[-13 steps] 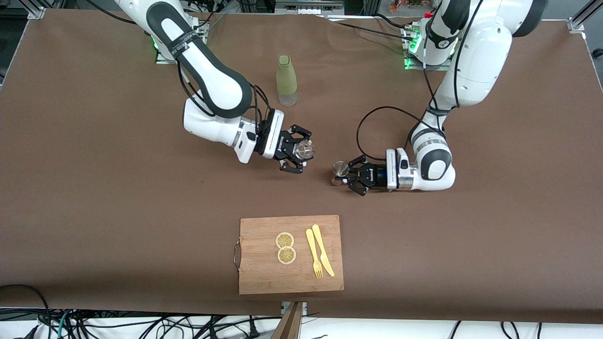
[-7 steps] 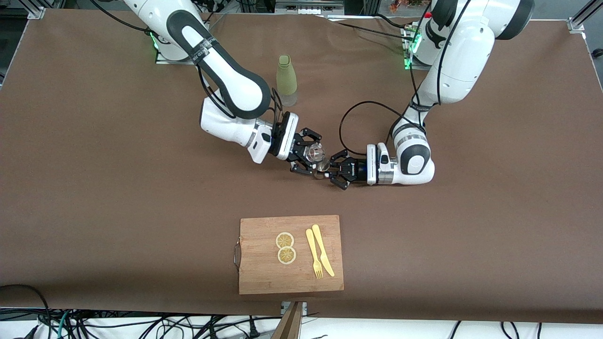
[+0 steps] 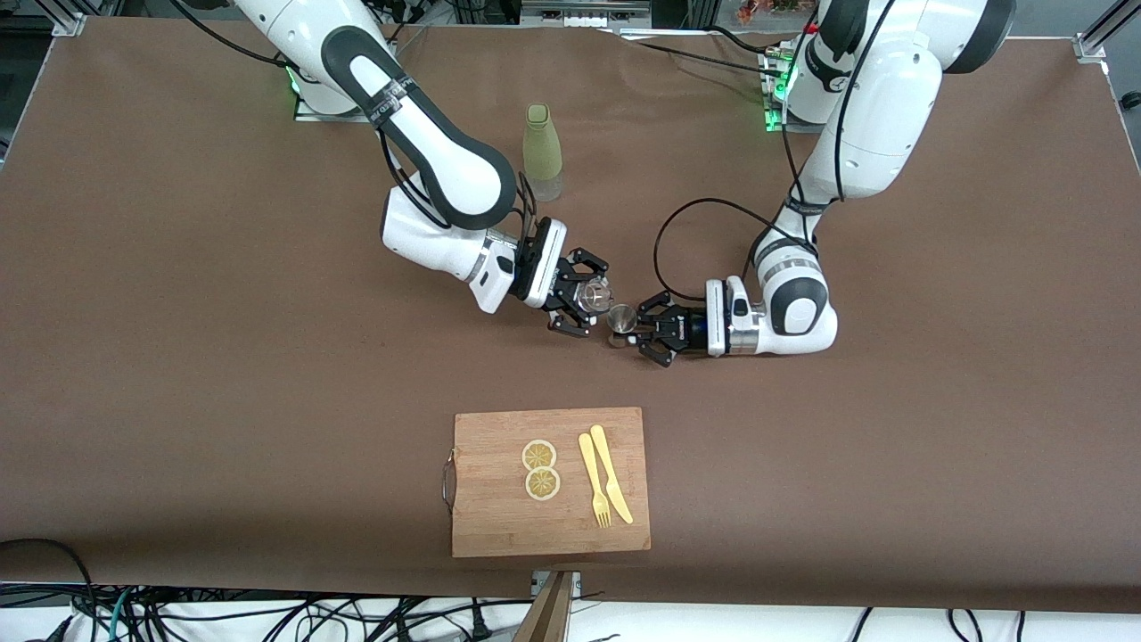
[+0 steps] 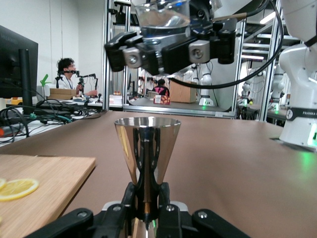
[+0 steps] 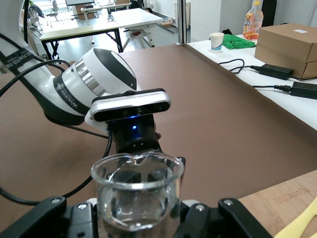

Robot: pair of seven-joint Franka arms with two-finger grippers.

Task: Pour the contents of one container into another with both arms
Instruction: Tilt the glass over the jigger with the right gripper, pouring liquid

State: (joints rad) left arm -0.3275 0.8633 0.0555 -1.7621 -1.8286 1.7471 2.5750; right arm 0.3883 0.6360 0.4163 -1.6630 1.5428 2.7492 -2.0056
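Note:
My right gripper [image 3: 588,300] is shut on the tiny clear glass tumbler [image 3: 595,293], over the middle of the table. In the right wrist view the tumbler [image 5: 136,193] stands mouth up between the fingers of the right gripper [image 5: 136,210]. My left gripper [image 3: 636,327] is shut on the waist of the silvery metal jigger [image 3: 621,317], close beside the tumbler. In the left wrist view the jigger [image 4: 147,141] stands upright in the left gripper [image 4: 147,194]. There the tumbler [image 4: 163,12] and the right gripper [image 4: 163,49] hang higher than the jigger's mouth.
A tall olive-green bottle [image 3: 542,152] stands farther from the front camera than the grippers. A wooden cutting board [image 3: 499,517] lies nearer to that camera, with two lemon slices [image 3: 540,469] and a yellow fork and knife [image 3: 604,486] on it. Brown cloth covers the table.
Both arms swung together from apart, bringing the tumbler and the jigger side by side. In the last half second the left gripper drew back slightly with the jigger.

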